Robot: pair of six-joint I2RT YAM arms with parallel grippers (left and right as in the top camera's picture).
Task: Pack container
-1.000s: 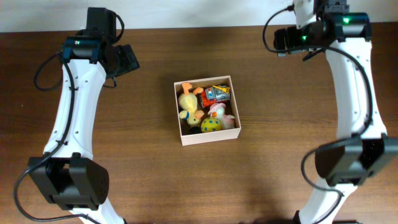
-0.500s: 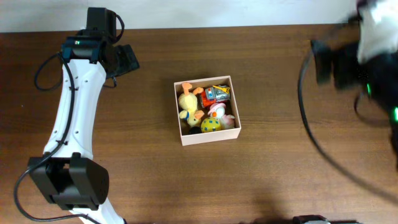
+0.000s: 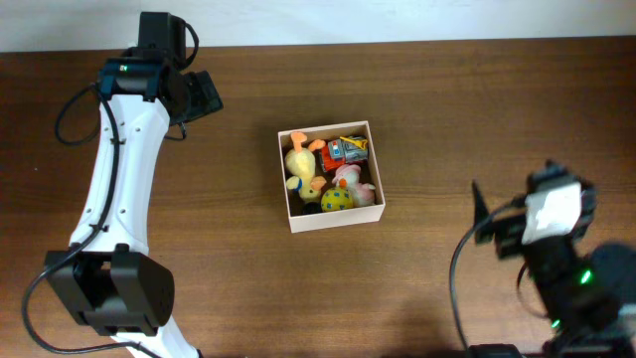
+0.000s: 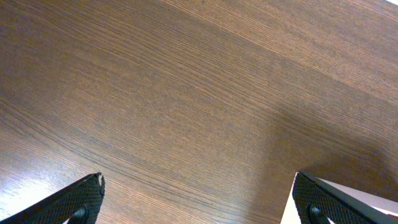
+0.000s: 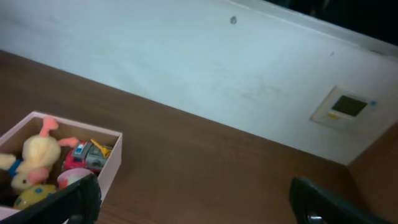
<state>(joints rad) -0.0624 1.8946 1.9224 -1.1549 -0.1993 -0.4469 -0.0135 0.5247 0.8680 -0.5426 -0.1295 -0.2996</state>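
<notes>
The container (image 3: pixel 335 221), a square cream-walled box, stands at the table's middle. In it lie a yellow duck plush (image 3: pixel 301 165), a red toy car (image 3: pixel 348 150), a pink-white toy (image 3: pixel 347 177) and a yellow-green spotted egg (image 3: pixel 337 200). My left gripper (image 3: pixel 204 94) is at the back left, far from the box; in the left wrist view its jaws (image 4: pixel 199 205) are open over bare wood. My right gripper (image 3: pixel 502 231) is at the front right, open and empty (image 5: pixel 199 205). The right wrist view shows the container (image 5: pixel 114 163) at the left with the toys inside.
The brown wooden table (image 3: pixel 447 119) ends at a white wall along the back. A white wall panel (image 5: pixel 348 107) shows in the right wrist view. The right arm's base and cables (image 3: pixel 586 288) fill the front right corner.
My right arm has swung from the back right corner down to the front right of the table. The left arm, the container and the toys have not moved.
</notes>
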